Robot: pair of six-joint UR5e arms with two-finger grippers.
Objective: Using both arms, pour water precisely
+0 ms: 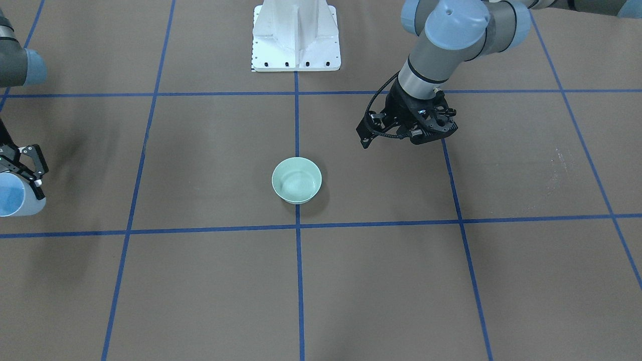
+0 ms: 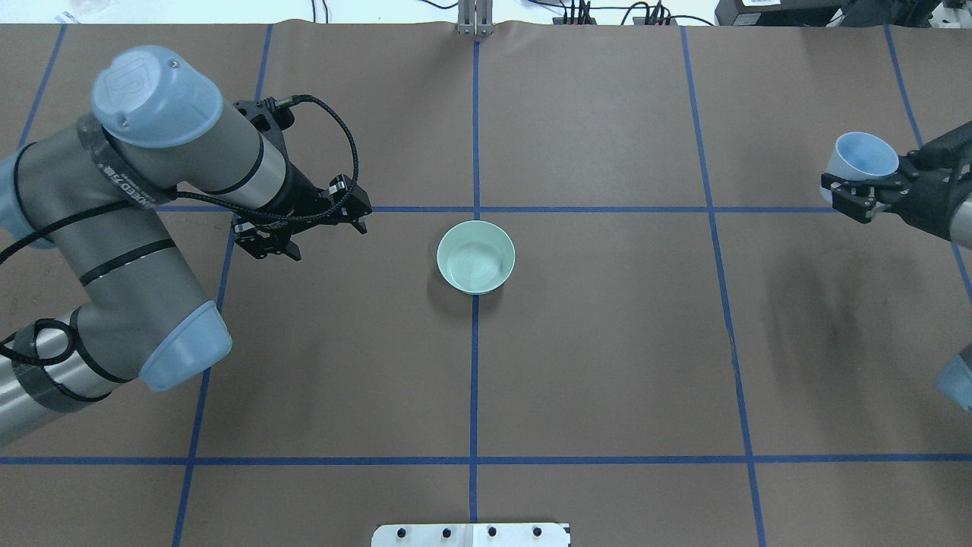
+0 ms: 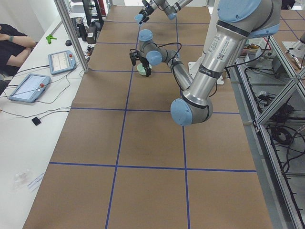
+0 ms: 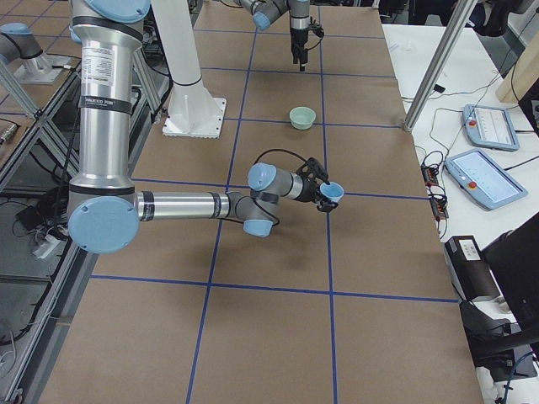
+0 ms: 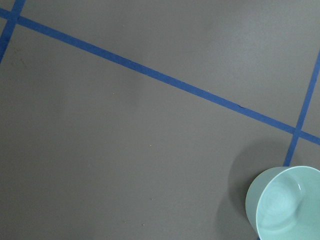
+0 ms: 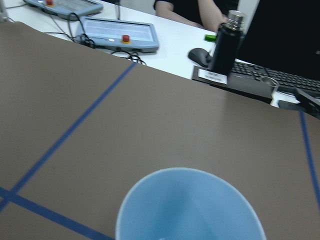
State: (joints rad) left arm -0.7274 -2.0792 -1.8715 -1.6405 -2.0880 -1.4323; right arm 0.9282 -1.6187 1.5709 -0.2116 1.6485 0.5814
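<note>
a robotics lab: grey arms (image 3: 209, 71) on a white pedestal (image 1: 296, 37), a tabletop (image 2: 607, 365) gridded in blue tape (image 2: 474, 380), teach pendants (image 3: 28, 87) on a side bench (image 3: 19, 157), aluminium posts (image 3: 72, 38), a seated operator (image 3: 12, 45).

I see: bowl (image 2: 476, 257) mint green | cup (image 2: 862, 156) pale blue | tabletop (image 2: 607, 365) brown, grid lines (image 2: 474, 380) blue | left arm (image 2: 121, 258), right arm (image 4: 177, 204) grey, pale-blue caps.

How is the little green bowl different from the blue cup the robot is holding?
The green bowl is wide and shallow; the blue cup is narrower and tapers toward its base. The bowl stands free on the table, on a blue tape line; the cup is clamped in the right gripper, far off to the side. Both are pale, round and open-topped.
</note>
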